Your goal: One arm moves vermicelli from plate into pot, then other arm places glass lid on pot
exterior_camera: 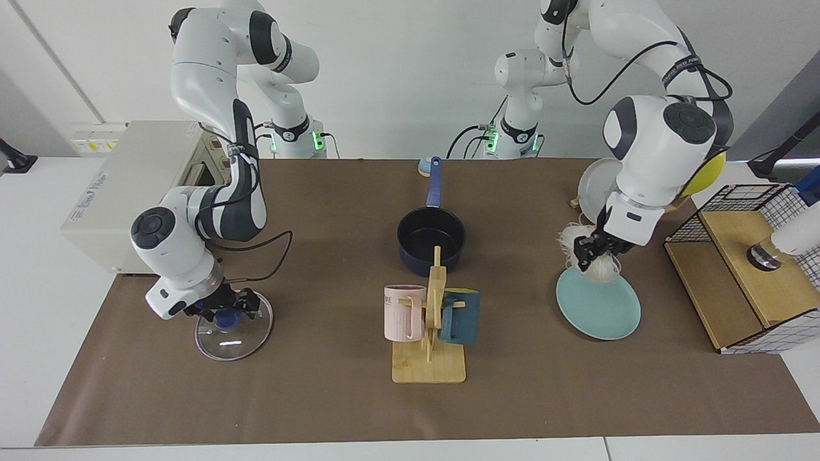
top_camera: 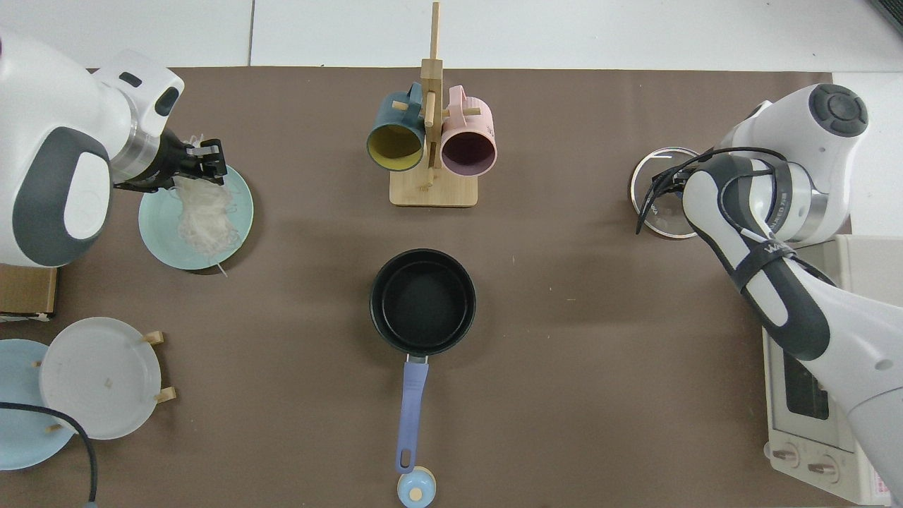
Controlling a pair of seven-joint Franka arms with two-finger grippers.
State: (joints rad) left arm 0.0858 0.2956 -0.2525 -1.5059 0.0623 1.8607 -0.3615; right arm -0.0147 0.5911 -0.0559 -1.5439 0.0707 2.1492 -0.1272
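Two grippers are busy: the left gripper [exterior_camera: 588, 251], jaws clamped on the vermicelli [exterior_camera: 599, 269], hangs above the plate [exterior_camera: 602, 310] and must carry sideways over the pot [exterior_camera: 430, 240]. The right gripper [exterior_camera: 225, 312] sits at the glass lid [exterior_camera: 234, 333]'s knob; its jaws stand open.

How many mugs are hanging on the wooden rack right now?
2. A pink mug and a dark teal mug hang on opposite sides of the wooden rack, near the table's middle, in front of the pot. None appears hidden.

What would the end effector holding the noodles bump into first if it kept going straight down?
Probably the plate. The left end effector points down, shut on the vermicelli, whose strands hang above the plate. Depth is hard to judge, so it might just miss the rim.
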